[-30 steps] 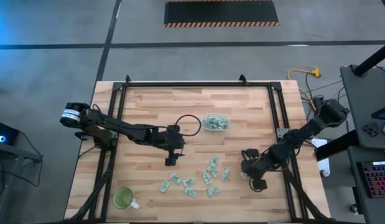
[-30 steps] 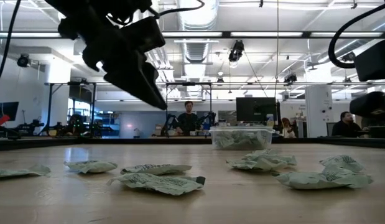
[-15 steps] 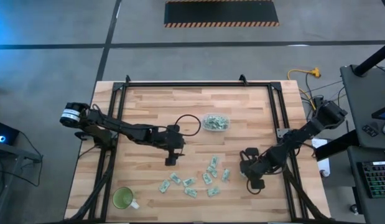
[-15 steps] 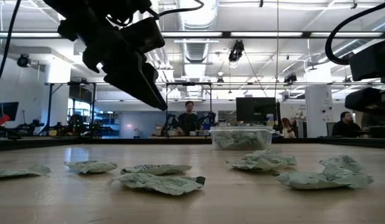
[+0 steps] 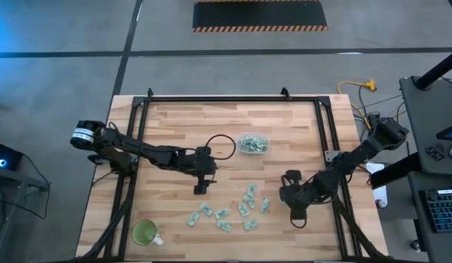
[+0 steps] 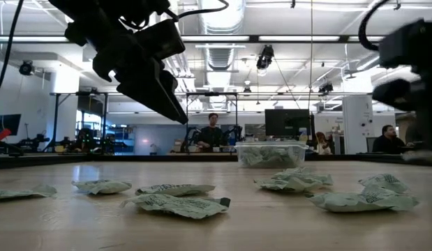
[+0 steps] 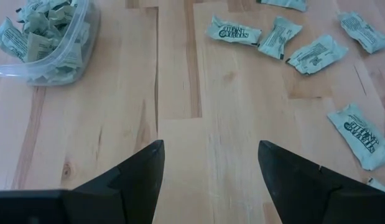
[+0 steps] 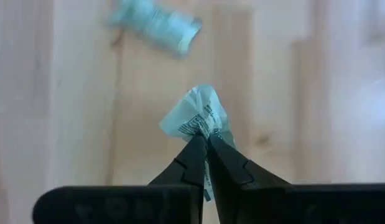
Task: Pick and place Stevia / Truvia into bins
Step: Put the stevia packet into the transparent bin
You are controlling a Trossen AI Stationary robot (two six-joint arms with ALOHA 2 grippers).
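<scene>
Several pale green and white sachets (image 5: 244, 208) lie loose on the wooden table near its front, between the two arms. The clear tub (image 5: 253, 143) sits farther back at mid-table with several sachets inside; the left wrist view shows it too (image 7: 43, 43). My left gripper (image 7: 208, 174) hangs open above bare wood, left of the tub. My right gripper (image 8: 206, 149) hovers over the table's right part, right of the loose sachets, shut on one sachet (image 8: 198, 118). My right gripper pinches one sachet between its two fingertips (image 8: 193, 155) by one end (image 8: 204, 132). The rest of the crumpled sachet sticks out past the tips, lifted clear of the table.
A green cup with a handle (image 5: 145, 233) stands at the table's near left corner. A black cable loop (image 5: 222, 146) lies left of the tub. Black frame rails (image 5: 138, 131) run along the table's sides. Bare wood lies at the table's far part.
My right gripper has moved a little toward the table's left, nearer the loose sachets, and has risen in the low view. The left arm has kept still.
</scene>
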